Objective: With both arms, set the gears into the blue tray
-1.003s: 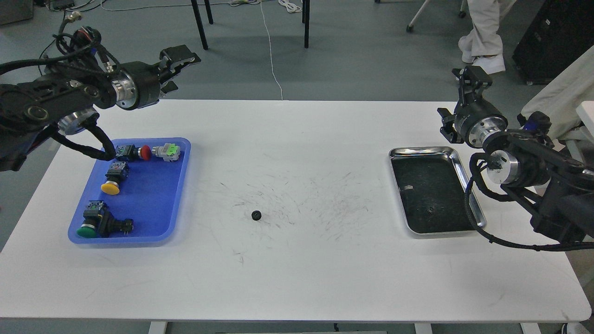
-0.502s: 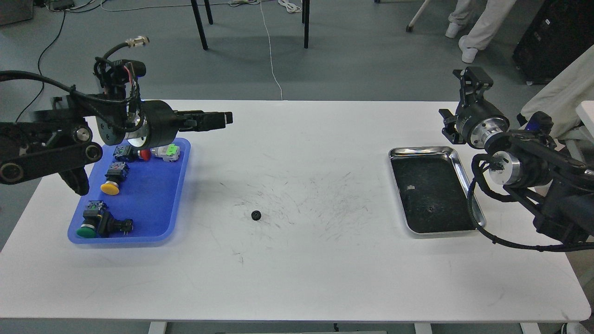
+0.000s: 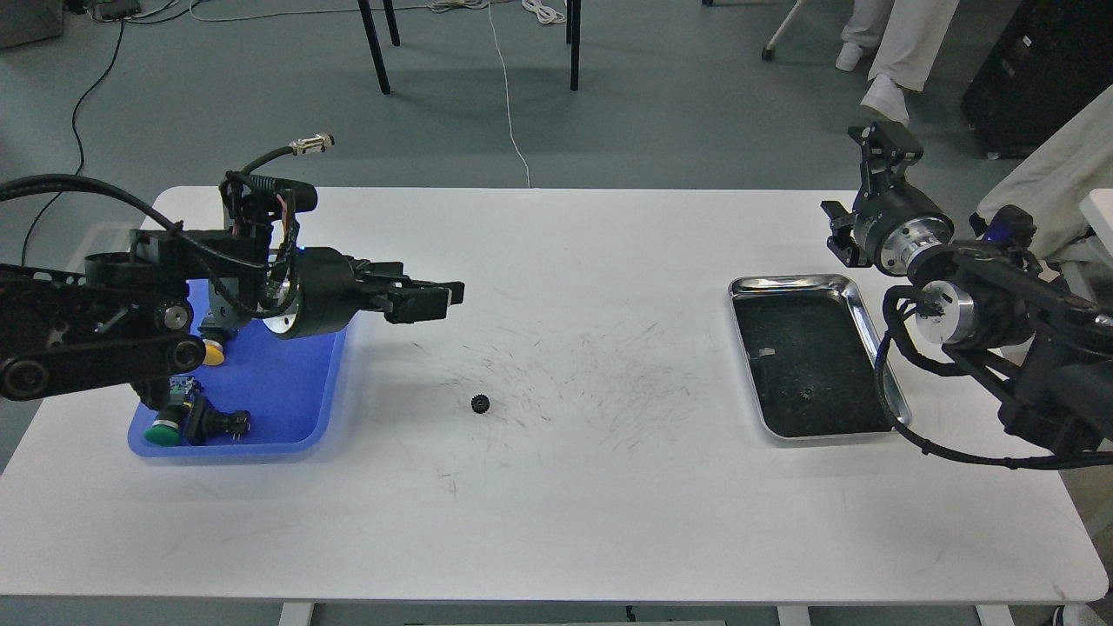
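Item: one gear (image 3: pixel 480 403), lower centre of frame, lying flat on the white table (image 3: pixel 556 522) with its hole facing up, so it has no long axis to align to; a second small gear (image 3: pixel 805 394) seems to sit in the steel tray (image 3: pixel 869 304) at right. Left gripper (image 3: pixel 435 300), centre-left, reaches level past the blue tray (image 3: pixel 269 435), probably toward the gear, carrying nothing; its finger gap cannot be told. Right gripper (image 3: pixel 883 143), upper right, is raised and empty, its opening also unclear.
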